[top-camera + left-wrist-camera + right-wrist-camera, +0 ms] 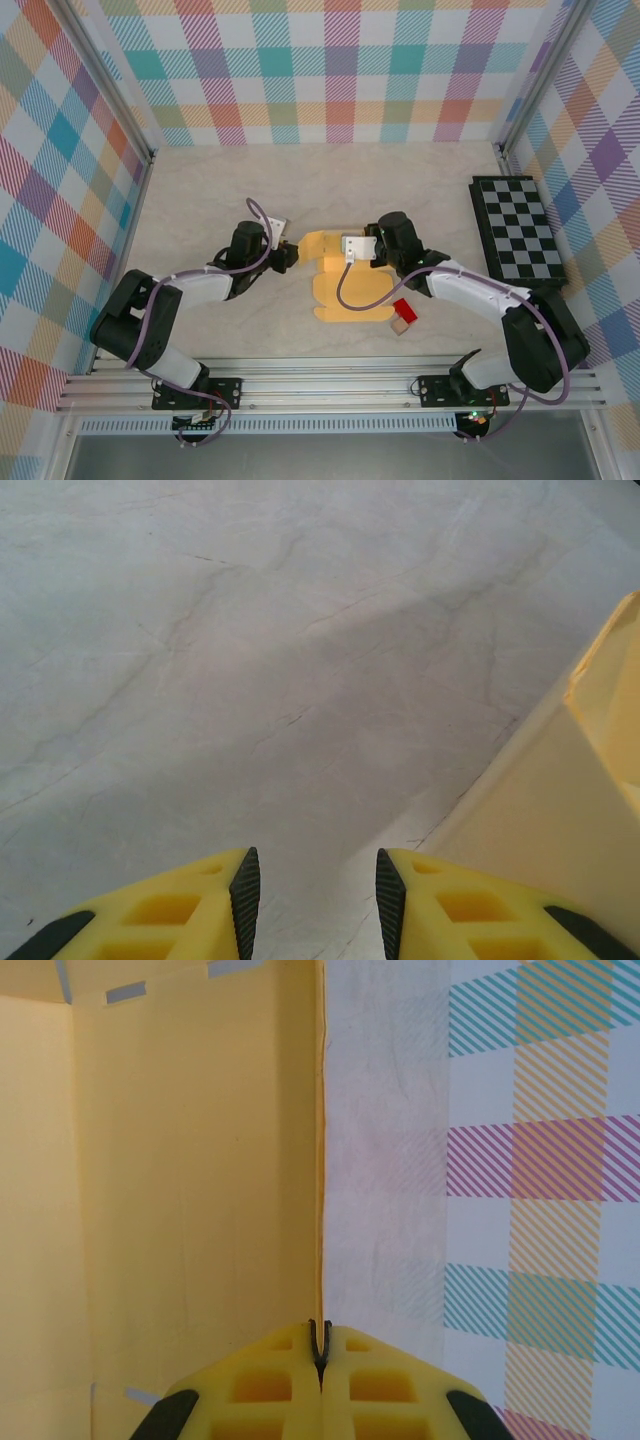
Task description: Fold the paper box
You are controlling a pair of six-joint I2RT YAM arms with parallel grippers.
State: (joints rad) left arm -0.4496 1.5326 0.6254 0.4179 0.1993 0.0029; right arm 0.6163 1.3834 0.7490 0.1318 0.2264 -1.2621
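Item 1, left pincer (313,892): I log its jaws parted, with nothing between the black pads (245,895) and bare table (250,660) beneath.

Item 2, paper box (590,790): pale yellow card just right of this pincer's right finger.

Item 3, right pincer (320,1348): closed, pinching the thin edge of a raised box panel. The edge runs straight ahead from its tips, and the panel face spreads to its left.

Item 4, seen from above: the rest of the sheet lies flat, from the two pincers towards the bases.

Item 5, red block (404,309), with a tan cube (399,325) right against it: base-side of the right pincer, at the sheet's edge.

Item 6, checkered board (517,238): well away from the right pincer, beyond its arm.
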